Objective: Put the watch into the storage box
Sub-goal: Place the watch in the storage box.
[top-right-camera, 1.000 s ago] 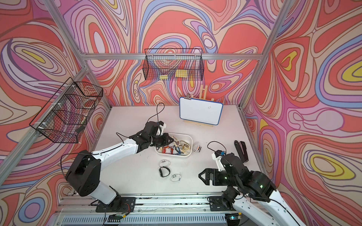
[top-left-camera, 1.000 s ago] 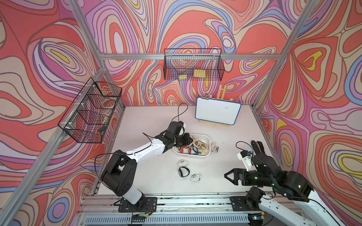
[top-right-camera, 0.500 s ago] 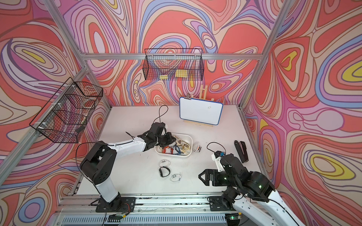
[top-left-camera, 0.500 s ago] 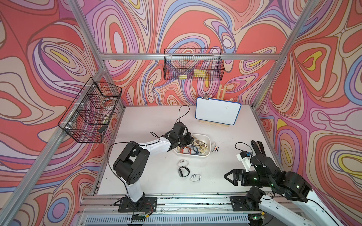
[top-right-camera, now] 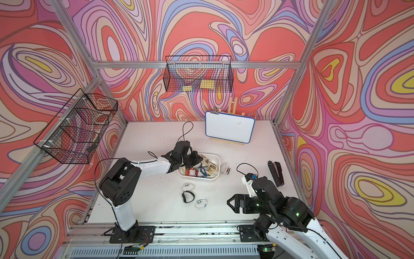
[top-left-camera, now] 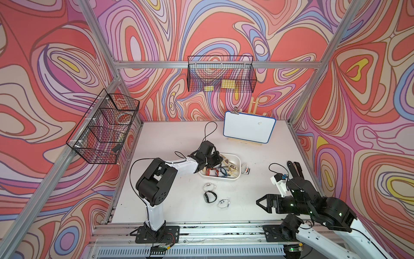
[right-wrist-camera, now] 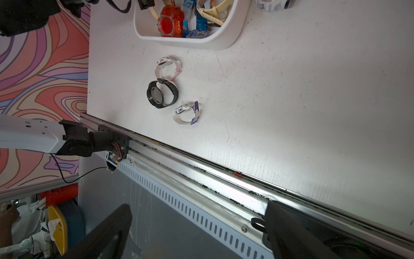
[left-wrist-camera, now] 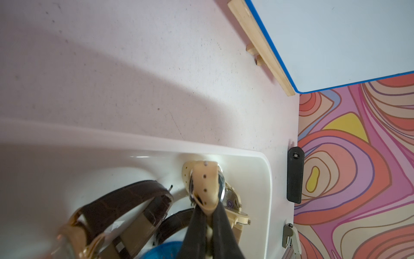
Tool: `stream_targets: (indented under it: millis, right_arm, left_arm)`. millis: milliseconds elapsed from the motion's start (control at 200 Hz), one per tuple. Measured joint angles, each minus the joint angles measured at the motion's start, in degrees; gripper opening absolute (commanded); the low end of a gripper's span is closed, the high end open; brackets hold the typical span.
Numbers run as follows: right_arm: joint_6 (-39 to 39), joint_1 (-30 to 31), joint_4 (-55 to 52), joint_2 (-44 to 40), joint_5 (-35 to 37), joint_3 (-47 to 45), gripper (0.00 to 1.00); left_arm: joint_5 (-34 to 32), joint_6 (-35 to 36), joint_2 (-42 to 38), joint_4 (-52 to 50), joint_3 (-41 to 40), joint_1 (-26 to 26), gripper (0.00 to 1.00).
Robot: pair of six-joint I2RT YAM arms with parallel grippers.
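The cream rubber watch with a perforated strap (left-wrist-camera: 205, 186) hangs just inside the shallow white plastic storage box (top-left-camera: 238, 173), at the centre of a top view. The left gripper (left-wrist-camera: 207, 215) is clamped on its strap. This looks like the release step: next, part the jaws and lift clear without snagging. The right gripper (right-wrist-camera: 197, 205), at lower right, gapes empty. Three loose watches (top-left-camera: 209, 196) lie below the box.

The left arm (top-left-camera: 179, 167) lies across the table (top-left-camera: 170, 139), and the left gripper (left-wrist-camera: 207, 215), clamped on a beige watch (left-wrist-camera: 205, 179), blocks the left end of the storage box (top-left-camera: 238, 167). Three loose watches (top-left-camera: 210, 196) clutter the near side. The far left is bare, and the whiteboard (top-left-camera: 248, 130) walls off the far right.
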Motion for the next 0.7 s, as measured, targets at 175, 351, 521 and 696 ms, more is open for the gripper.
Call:
stream_targets:
  millis: [175,351,521,696]
  right_arm:
    - [-0.22,0.00,0.17,0.44,0.02,0.00,0.98]
    - [-0.22,0.00,0.15,0.44,0.04,0.00,0.98]
    - [-0.22,0.00,0.13,0.37,0.17,0.00,0.98]
    - [-0.20,0.00,0.13,-0.33,0.39,0.00,0.98]
  left_arm:
    - [-0.76,-0.57,0.00,-0.26,-0.48,0.00,0.15]
    - [-1.40,-0.81,-0.02,-1.53,-0.79,0.00,0.31]
    - [-1.75,-1.07,-1.18,-3.23,-1.66,0.00,0.45]
    - [-2.58,-1.16,-7.54,-6.01,-3.91,0.00,0.51]
